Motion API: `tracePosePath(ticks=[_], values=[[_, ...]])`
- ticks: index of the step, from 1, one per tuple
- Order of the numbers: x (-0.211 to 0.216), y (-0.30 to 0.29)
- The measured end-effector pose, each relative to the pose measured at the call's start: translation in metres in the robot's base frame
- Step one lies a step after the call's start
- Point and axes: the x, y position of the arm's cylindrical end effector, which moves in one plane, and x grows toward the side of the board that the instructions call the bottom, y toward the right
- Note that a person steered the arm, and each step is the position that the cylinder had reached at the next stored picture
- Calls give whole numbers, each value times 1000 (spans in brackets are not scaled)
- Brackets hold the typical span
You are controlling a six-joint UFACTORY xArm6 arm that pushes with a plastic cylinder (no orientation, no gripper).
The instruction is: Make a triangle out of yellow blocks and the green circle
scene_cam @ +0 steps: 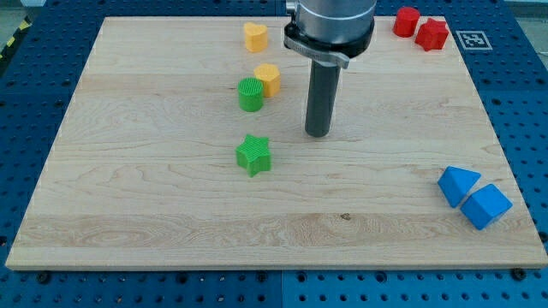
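Observation:
The green circle (250,94) stands left of the board's middle, touching a yellow hexagon-like block (268,79) at its upper right. A second yellow block, heart-shaped (254,36), lies near the view's top edge, apart from them. My tip (318,133) rests on the board to the right of the green circle and the yellow block, a gap between them. A green star (253,155) lies below the circle, left and a little below my tip.
Two red blocks (407,20) (432,33) sit together at the view's top right. Two blue blocks (457,185) (485,205) touch each other near the right edge, lower down. The wooden board (128,197) lies on a blue perforated table.

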Motion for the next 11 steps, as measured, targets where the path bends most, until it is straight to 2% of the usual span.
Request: tracePosePath(ticks=[2, 3, 5, 8, 10, 11], values=[[-11, 0], [-13, -24], [-58, -76], [-60, -129], [-110, -132], [-112, -115]])
